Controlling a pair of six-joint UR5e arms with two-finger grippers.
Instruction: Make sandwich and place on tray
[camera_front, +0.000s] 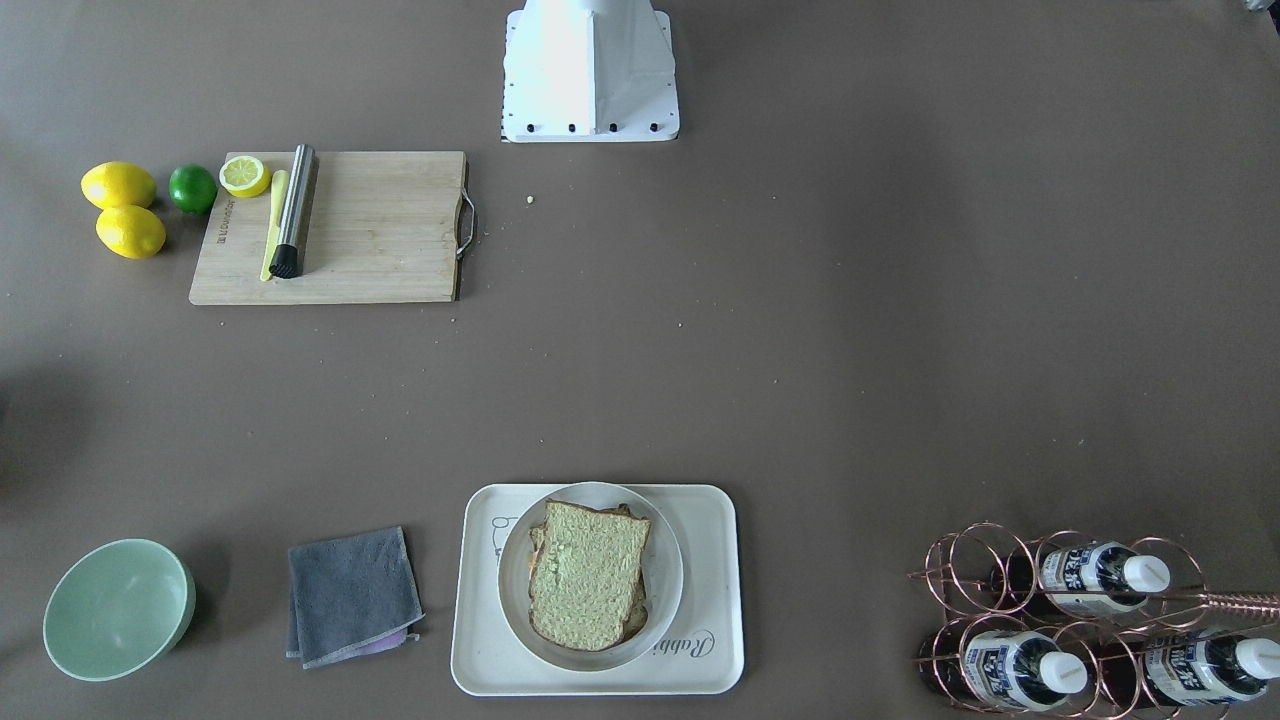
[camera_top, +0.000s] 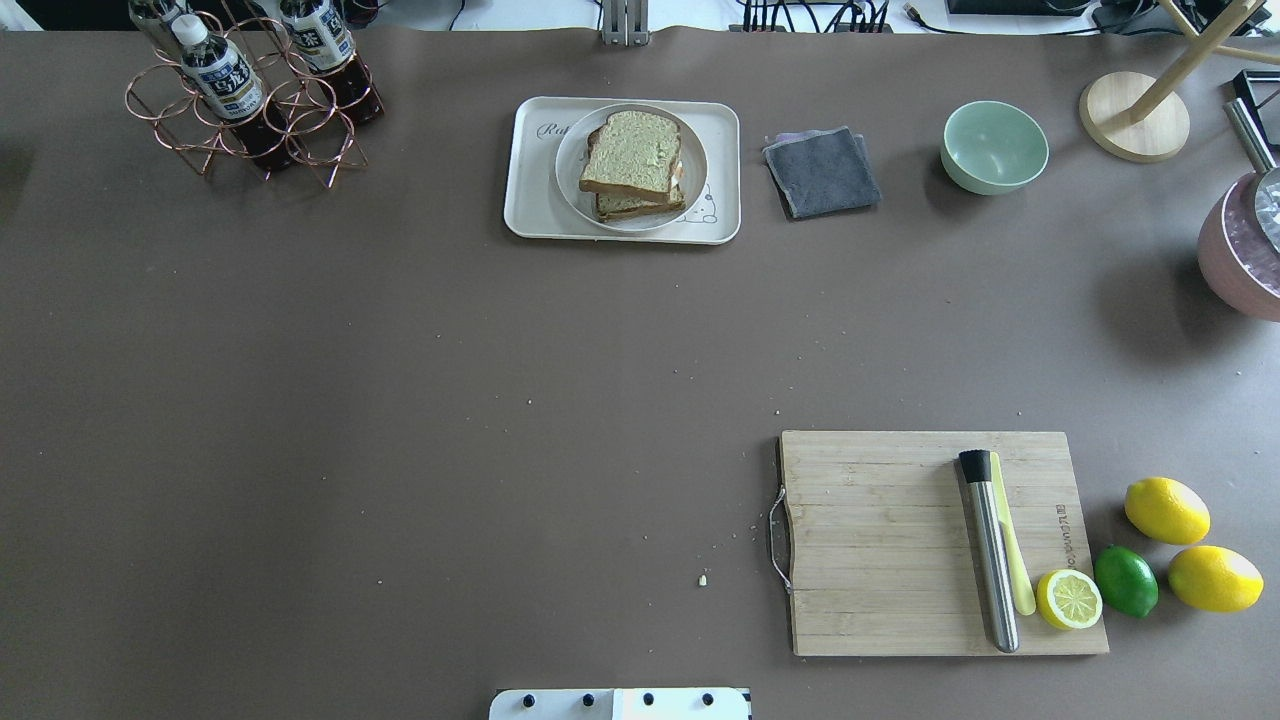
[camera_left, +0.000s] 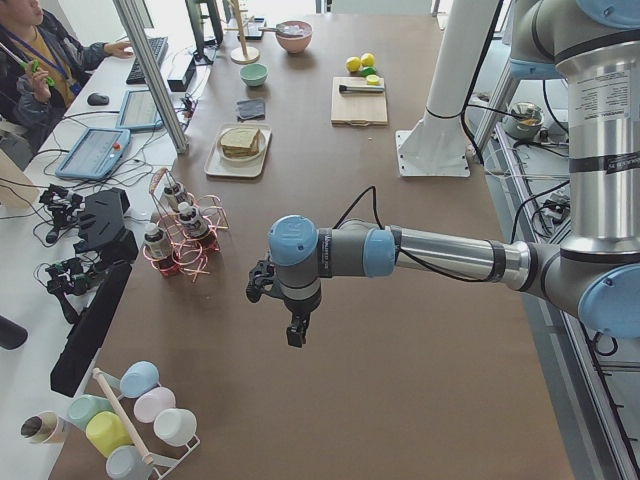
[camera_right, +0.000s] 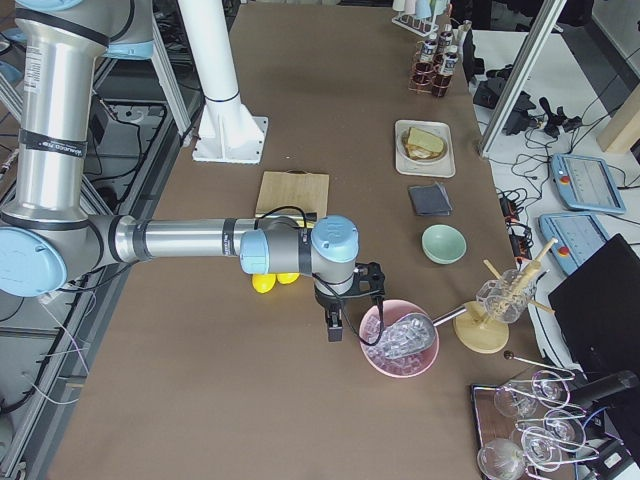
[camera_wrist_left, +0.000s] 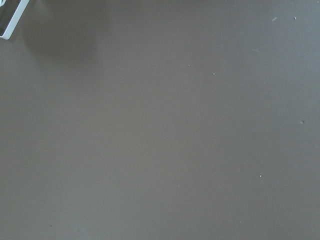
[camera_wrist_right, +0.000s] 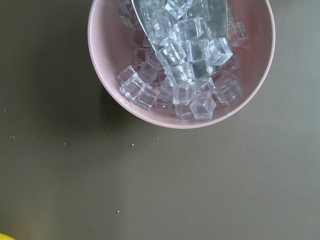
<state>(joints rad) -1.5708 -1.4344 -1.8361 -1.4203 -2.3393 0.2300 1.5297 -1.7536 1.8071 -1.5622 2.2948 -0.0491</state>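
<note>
The sandwich, two slices of greenish-tan bread stacked with a sliver of filling at its edge, lies on a round white plate. The plate stands on the cream tray at the table's far side. The sandwich and the tray also show in the front view. My left gripper hangs over bare table, far from the tray. My right gripper hangs beside a pink bowl of ice cubes. Both show only in side views, so I cannot tell whether they are open or shut.
A wooden cutting board holds a steel muddler and a lemon half. Two lemons and a lime lie beside it. A green bowl, a grey cloth and a copper bottle rack flank the tray.
</note>
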